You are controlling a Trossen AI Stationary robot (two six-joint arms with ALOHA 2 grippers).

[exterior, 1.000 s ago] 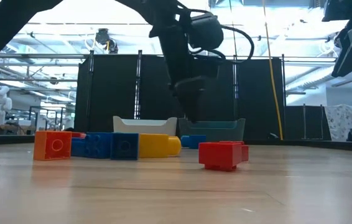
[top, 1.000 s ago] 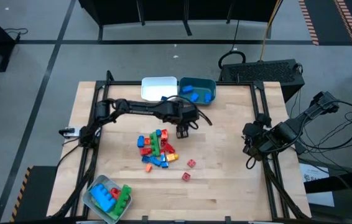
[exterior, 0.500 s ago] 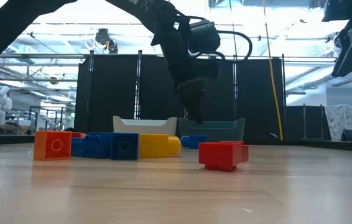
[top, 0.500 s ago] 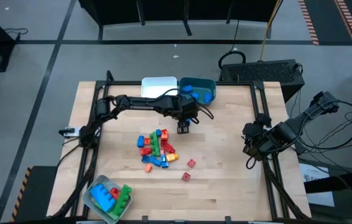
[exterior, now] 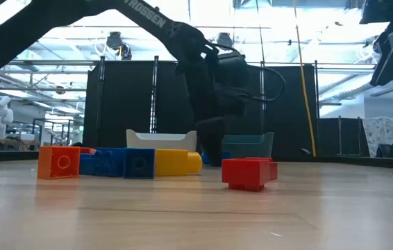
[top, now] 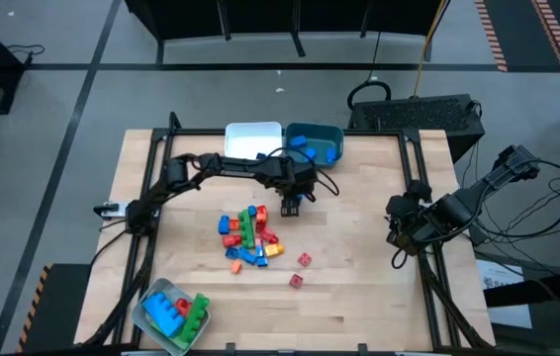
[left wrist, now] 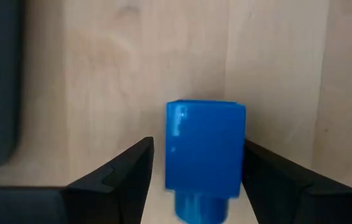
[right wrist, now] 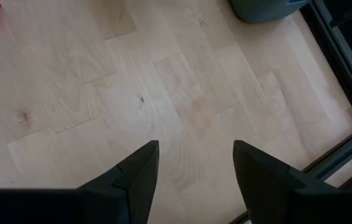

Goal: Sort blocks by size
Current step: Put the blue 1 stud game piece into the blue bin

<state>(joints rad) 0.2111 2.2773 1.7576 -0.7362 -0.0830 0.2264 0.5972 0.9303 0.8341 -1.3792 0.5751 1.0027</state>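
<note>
A: What does the left gripper (left wrist: pixel 191 171) have between its fingers?

B: A small blue block (left wrist: pixel 204 152), between the open fingers but not yet gripped, with a round stud showing on the face nearest the camera. The block rests on the wooden table (top: pixel 359 227).

A: How is it likely to handle?

B: Probably light, rigid and slick plastic; the flat sides look like the right place to pinch, not the stud.

A: And farther out?

B: The pile of blocks (top: pixel 248 237) lies near the gripper, and the teal bin (top: pixel 315 143) sits a little beyond it on the other side. The right gripper (right wrist: pixel 194 165) waits well apart at the table's edge, jaws open and empty.
</note>
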